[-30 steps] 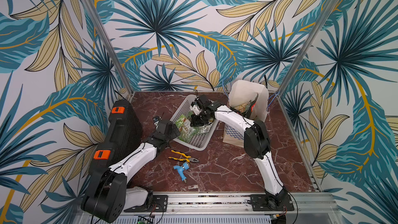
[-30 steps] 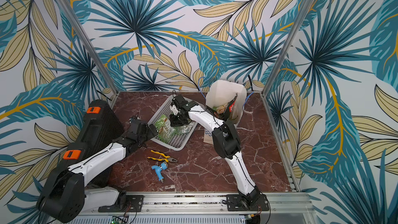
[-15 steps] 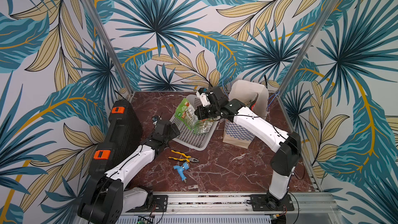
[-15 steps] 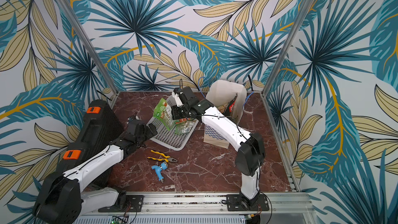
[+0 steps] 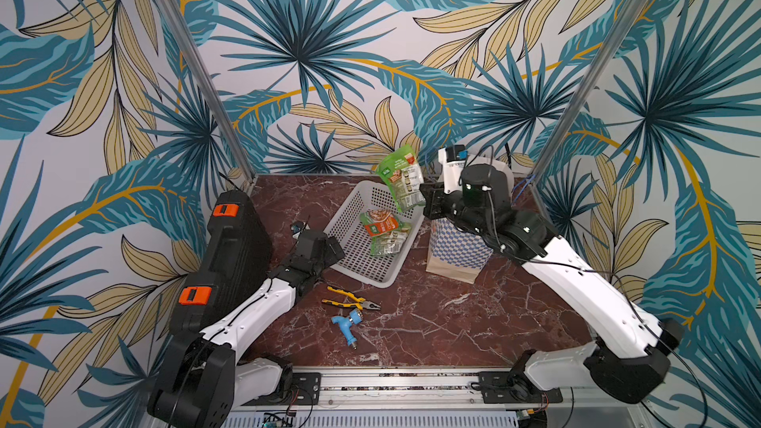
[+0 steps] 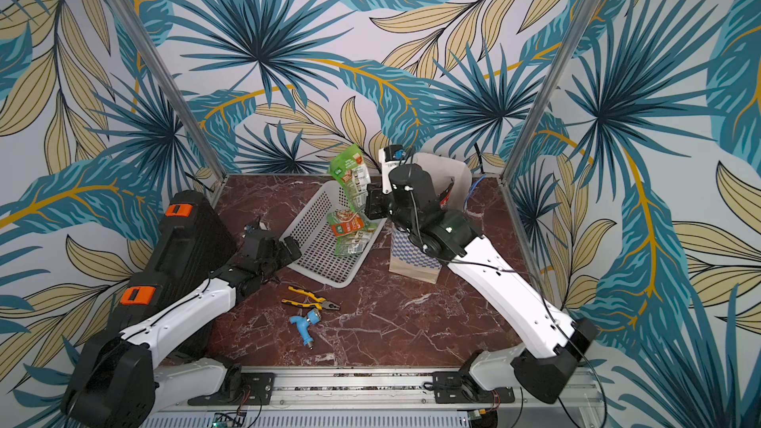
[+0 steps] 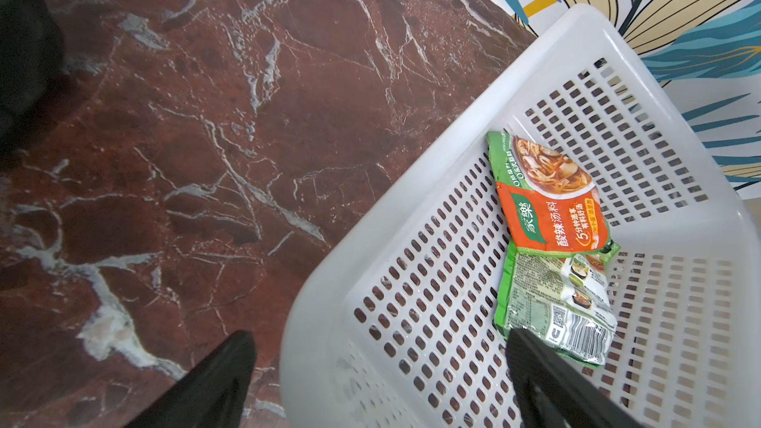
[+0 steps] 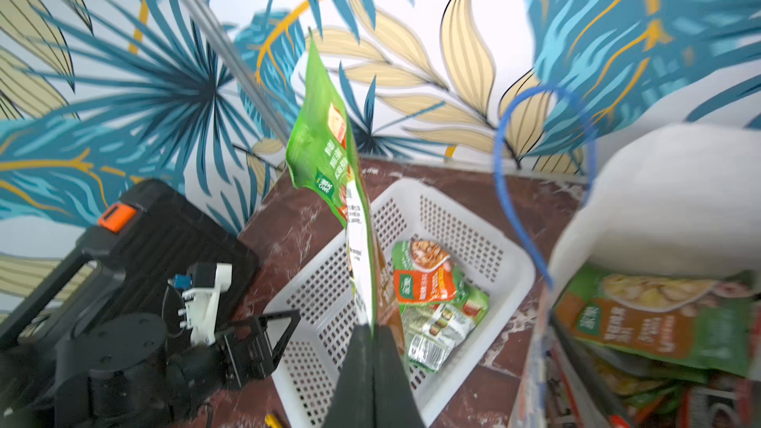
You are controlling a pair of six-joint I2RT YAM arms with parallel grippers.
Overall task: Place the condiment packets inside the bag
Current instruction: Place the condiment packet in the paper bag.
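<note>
Condiment packet (image 5: 401,179), green, up in the air in both top views, above the far right corner of the white perforated basket (image 5: 350,204) and just left of the bag (image 5: 453,249); down inside that basket a second ago. Pinched at its lower edge by the right gripper (image 5: 425,199), jaws pressed together on it. Means one more packet on its way, judged: next a short carry right, over the bag mouth. Left gripper (image 5: 333,248) spread wide at the basket's near left corner, unmoved.

From the left wrist: one finger outside the rim, the other over the basket floor; contact impossible to tell. Orange packet (image 7: 552,207) overlapping a second green packet (image 7: 556,302), both waiting.

From the right wrist: held packet edge-on, rising from the shut tips. Bagged packets (image 8: 659,323) already inside the open bag; blue cord handle (image 8: 500,183) arching beside it.

Underneath, red-brown marble tabletop (image 5: 432,323) with white veins; yellow-handled pliers (image 5: 350,302) and a blue nozzle (image 5: 348,323) lying near, black tool case (image 5: 230,261) at left. Around, leaf-print walls and aluminium posts.
</note>
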